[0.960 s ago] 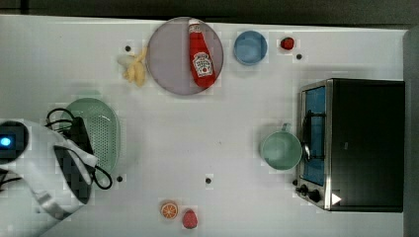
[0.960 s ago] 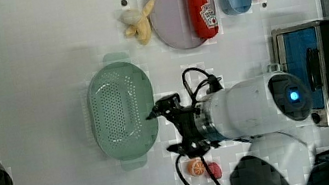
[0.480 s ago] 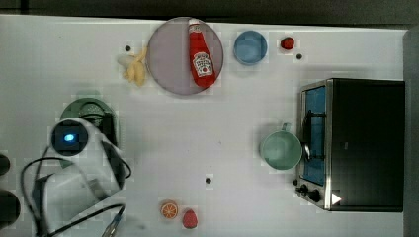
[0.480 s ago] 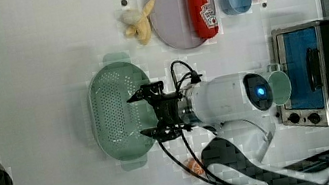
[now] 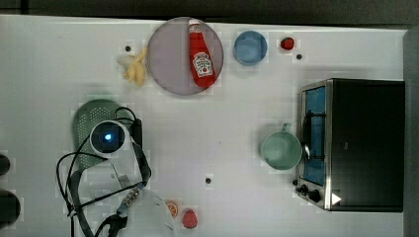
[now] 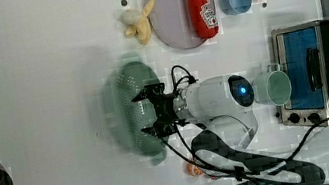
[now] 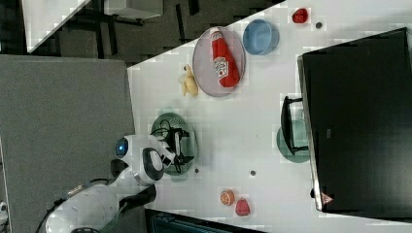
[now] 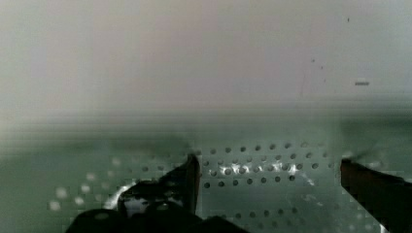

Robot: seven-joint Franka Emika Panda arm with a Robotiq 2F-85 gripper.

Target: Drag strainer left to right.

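Observation:
The pale mint-green strainer [image 5: 85, 120] lies at the top view's left, half covered by my arm's wrist. In the left view my gripper [image 6: 144, 114] hangs over the strainer [image 6: 123, 104] with its two dark fingers spread wide and nothing between them. In the wrist view the gripper [image 8: 269, 180] sits low inside the bowl. One dark fingertip [image 8: 187, 174] stands over the hole-dotted bottom [image 8: 262, 167], the other at the picture's edge. I cannot tell whether a finger touches the wall. The right view shows the strainer [image 7: 164, 121] beneath the arm.
A greyish-purple plate [image 5: 168, 59] holding a ketchup bottle [image 5: 200, 59] lies at the back, with a banana [image 5: 134, 69] and a blue bowl [image 5: 250, 48] beside it. A teal mug [image 5: 280, 150] stands against the toaster oven [image 5: 365, 143]. Small fruit pieces [image 5: 188, 218] lie near the front edge.
The arm has swung from the top view's lower left to above the strainer, and the gripper has moved over the bowl and come down into it. The strainer has visibly shifted.

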